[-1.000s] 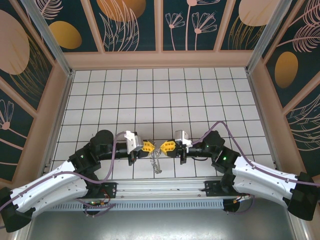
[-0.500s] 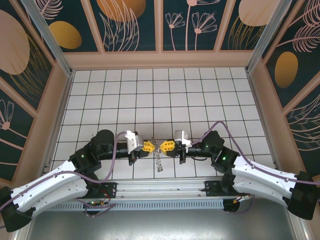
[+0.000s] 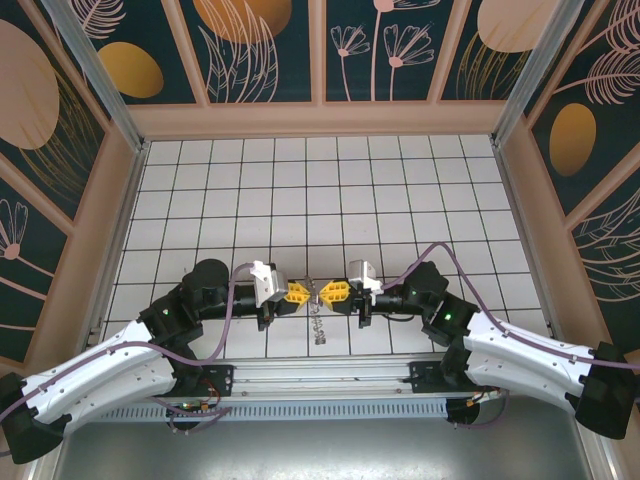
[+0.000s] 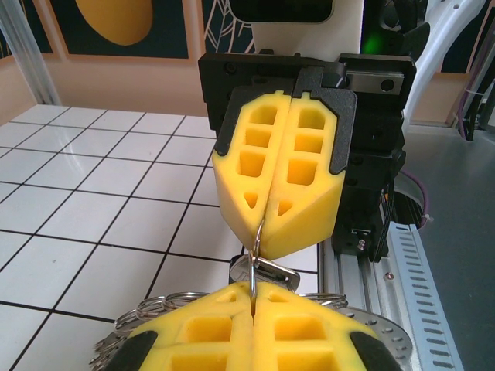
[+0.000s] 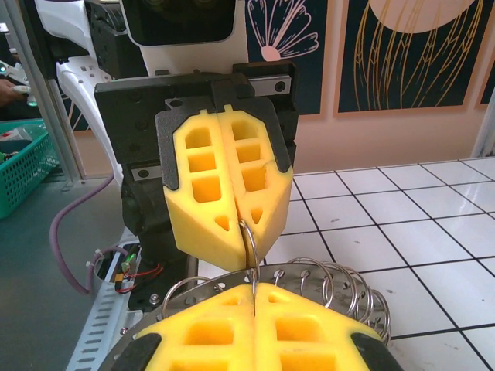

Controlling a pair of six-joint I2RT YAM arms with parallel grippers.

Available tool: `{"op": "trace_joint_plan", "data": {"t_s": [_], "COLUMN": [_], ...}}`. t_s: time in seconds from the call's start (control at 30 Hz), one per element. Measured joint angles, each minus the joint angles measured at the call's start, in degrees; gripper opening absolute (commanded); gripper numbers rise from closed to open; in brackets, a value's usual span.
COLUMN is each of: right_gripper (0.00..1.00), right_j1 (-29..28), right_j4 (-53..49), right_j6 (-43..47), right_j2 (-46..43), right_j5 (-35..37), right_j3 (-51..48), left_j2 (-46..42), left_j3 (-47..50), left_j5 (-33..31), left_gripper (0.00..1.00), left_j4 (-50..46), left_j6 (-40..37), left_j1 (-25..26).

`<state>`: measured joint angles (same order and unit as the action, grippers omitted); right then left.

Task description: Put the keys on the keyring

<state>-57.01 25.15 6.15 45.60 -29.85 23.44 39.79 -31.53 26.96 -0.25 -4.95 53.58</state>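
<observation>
My left gripper (image 3: 299,293) and right gripper (image 3: 331,292) meet tip to tip above the near tiles. Both are shut on the same thin wire loop (image 4: 254,259) of the keyring (image 3: 318,322), whose floppy grey hoop hangs below them. In the left wrist view my left gripper (image 4: 254,289) pinches the loop from below, and the right gripper (image 4: 267,246) pinches it from above. A small dark-and-silver key (image 4: 267,271) sits right behind that loop. In the right wrist view the right gripper (image 5: 254,287) and the left gripper (image 5: 244,246) hold the loop (image 5: 250,243). The perforated keyring (image 5: 340,287) curves behind.
White tiled floor (image 3: 320,200) stretches away behind the grippers. The metal rail (image 3: 320,375) holding the arm bases runs along the near edge. Wooden walls (image 3: 320,118) enclose the back and sides. A green basket (image 5: 23,158) stands off the table.
The hanging keyring has drawn up a little and swung slightly under the tips. Both grippers stay shut in almost the same place.
</observation>
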Motion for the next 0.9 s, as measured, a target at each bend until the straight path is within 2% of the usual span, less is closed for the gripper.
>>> {"op": "trace_joint_plan", "data": {"t_s": [0.47,0.9], "right_gripper": [0.00,0.00], "right_j1": [-0.37,-0.48], "right_j4": [0.46,0.79], "right_j6": [1.07,1.05], "right_j2": [2.25,0.17], "right_j5": [-0.02,0.98], "right_j3": [0.52,0.70], "left_j2": [0.13,-0.70], "left_j3": [0.00,0.00], "left_j5": [-0.37,-0.42], "left_gripper": [0.00,0.00], "left_j4": [0.02,0.02], "left_j6": [0.00,0.00], "left_j1": [0.00,0.00]}}
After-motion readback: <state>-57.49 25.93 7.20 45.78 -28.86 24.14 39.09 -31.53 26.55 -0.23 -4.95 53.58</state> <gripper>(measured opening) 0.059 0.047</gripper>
